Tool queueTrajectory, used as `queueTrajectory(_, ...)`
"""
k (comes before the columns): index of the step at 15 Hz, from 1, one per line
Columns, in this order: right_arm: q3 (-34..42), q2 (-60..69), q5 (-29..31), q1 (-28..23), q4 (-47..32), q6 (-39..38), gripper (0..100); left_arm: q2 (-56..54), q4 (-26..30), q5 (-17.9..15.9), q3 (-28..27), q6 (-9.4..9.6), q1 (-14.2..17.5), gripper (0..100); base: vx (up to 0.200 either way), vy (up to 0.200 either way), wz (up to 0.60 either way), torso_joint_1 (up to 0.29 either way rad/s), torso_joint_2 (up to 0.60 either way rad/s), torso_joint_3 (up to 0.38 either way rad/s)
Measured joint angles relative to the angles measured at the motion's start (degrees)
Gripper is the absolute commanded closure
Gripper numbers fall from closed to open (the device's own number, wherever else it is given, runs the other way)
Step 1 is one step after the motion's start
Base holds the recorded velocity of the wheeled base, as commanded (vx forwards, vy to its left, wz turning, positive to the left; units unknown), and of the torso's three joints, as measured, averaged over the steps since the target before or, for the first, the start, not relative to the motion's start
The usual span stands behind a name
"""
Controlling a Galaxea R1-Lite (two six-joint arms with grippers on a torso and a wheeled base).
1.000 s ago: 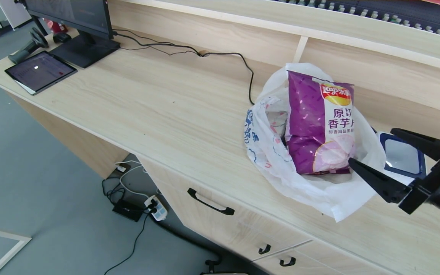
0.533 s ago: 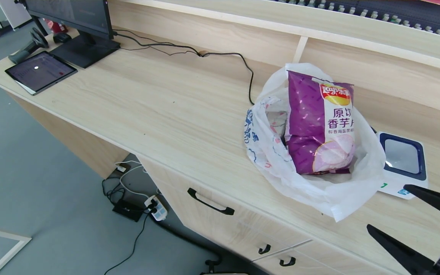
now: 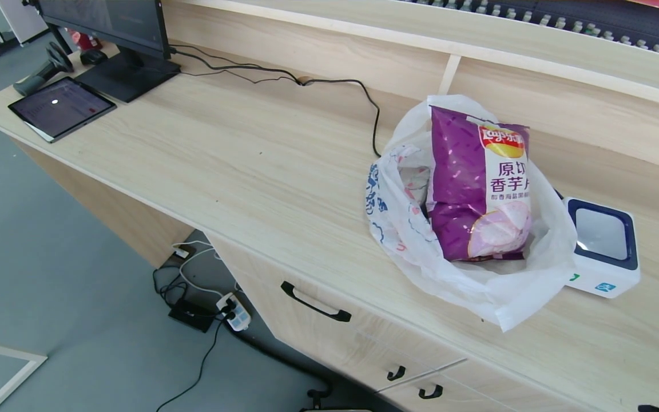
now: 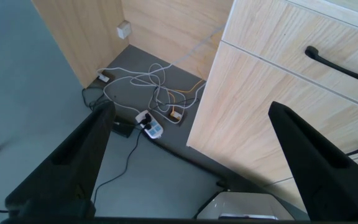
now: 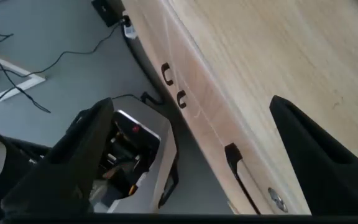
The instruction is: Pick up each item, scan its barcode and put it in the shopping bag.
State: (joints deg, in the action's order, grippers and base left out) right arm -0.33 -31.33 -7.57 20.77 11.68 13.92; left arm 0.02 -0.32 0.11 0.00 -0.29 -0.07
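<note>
Since a second earlier, the right gripper (image 5: 190, 102) had drawn back from the mouth of the shopping bag (image 3: 495, 294) toward the near edge of the counter (image 3: 221, 154). The shopping bag, the chip bag (image 3: 469, 189) and the scanner (image 3: 603, 249) had not shifted.

Right gripper fingers (image 5: 319, 162) were spread wide and held nothing. They sat over the counter's front edge and the drawer fronts below it.

Left gripper (image 4: 190, 109) fingers (image 4: 73, 162) were likewise spread wide and empty. They hung low beside the drawers (image 4: 272, 93), above the floor where a power strip (image 4: 149, 126) and loose cables lay.

The purple chip bag stood inside the white plastic shopping bag, with its upper part rising above the plastic. The shopping bag rested on the right part of the counter with its mouth open.

The white scanner, with its dark window facing up, stood just beside the shopping bag on the right. A black cable (image 3: 364, 97) ran across the counter and ended behind the shopping bag. A monitor (image 3: 106, 23) and a tablet (image 3: 60, 106) stood at the far left end, well apart from the shopping bag.
</note>
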Motion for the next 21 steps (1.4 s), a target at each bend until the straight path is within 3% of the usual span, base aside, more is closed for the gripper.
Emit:
queueTrajectory(3,-0.1,10.4,0.1,-0.2,-9.5,-1.8,0,0.0,0.0,0.0,0.0,0.09,0.0,0,0.0,0.0,0.0,0.0,0.0,0.0)
queueTrajectory(6,-0.2,12.9,0.3,-2.8,-10.3,-3.4,0,0.0,0.1,0.0,0.0,0.11,0.0,0,0.0,0.0,0.0,0.0,0.0,0.0)
queueTrajectory(7,-0.3,12.8,0.3,-5.4,-10.3,-3.8,0,0.0,0.1,0.0,0.0,0.11,0.0,0,0.0,0.0,0.0,0.0,0.0,0.0)
queueTrajectory(11,-0.4,13.3,-0.6,-25.7,-10.6,-5.2,0,0.0,0.1,0.0,0.0,-0.02,0.0,0,0.0,0.0,0.0,0.0,0.0,0.0)
queueTrajectory(12,-0.4,15.2,-1.8,-27.8,-10.8,-5.4,0,0.0,0.1,0.0,0.0,-0.09,0.0,0,0.0,0.0,0.0,0.0,0.0,0.0)
queueTrajectory(16,-0.1,23.5,-10.3,-28.1,-9.4,-7.6,0,0.0,0.1,0.0,0.0,0.02,0.0,0,0.0,0.0,0.0,0.0,0.0,0.0)
queueTrajectory(21,0.3,27.7,-12.2,-22.9,-9.3,-8.6,0,0.0,0.2,0.0,0.0,-0.02,0.0,0,0.0,0.0,0.0,0.0,0.0,0.0)
